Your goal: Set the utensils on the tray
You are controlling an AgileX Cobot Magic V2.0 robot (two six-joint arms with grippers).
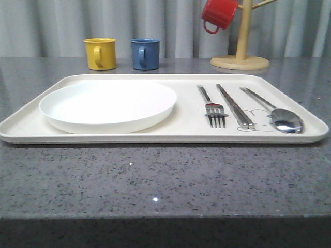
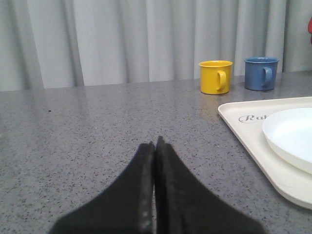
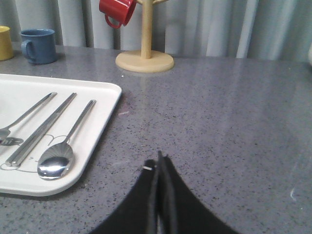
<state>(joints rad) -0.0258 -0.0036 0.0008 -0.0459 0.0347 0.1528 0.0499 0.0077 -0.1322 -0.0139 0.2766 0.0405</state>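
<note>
The cream tray [image 1: 103,138] lies across the grey counter. On its right half rest a silver fork [image 1: 214,109], a pair of chopsticks [image 1: 235,106] and a round-bowled spoon [image 1: 282,118], side by side. The right wrist view has the same spoon [image 3: 61,155], chopsticks [image 3: 41,129] and fork [image 3: 24,115] on the tray [image 3: 100,126]. My right gripper [image 3: 158,158] is shut and empty over bare counter to the right of the tray. My left gripper [image 2: 155,144] is shut and empty over bare counter to the left of the tray [image 2: 253,146].
A round white plate [image 1: 108,106] sits on the tray's left half. Behind the tray stand a yellow mug [image 1: 100,53] and a blue mug [image 1: 145,53]. A wooden mug tree [image 1: 241,36] with a red mug [image 1: 218,14] stands at the back right.
</note>
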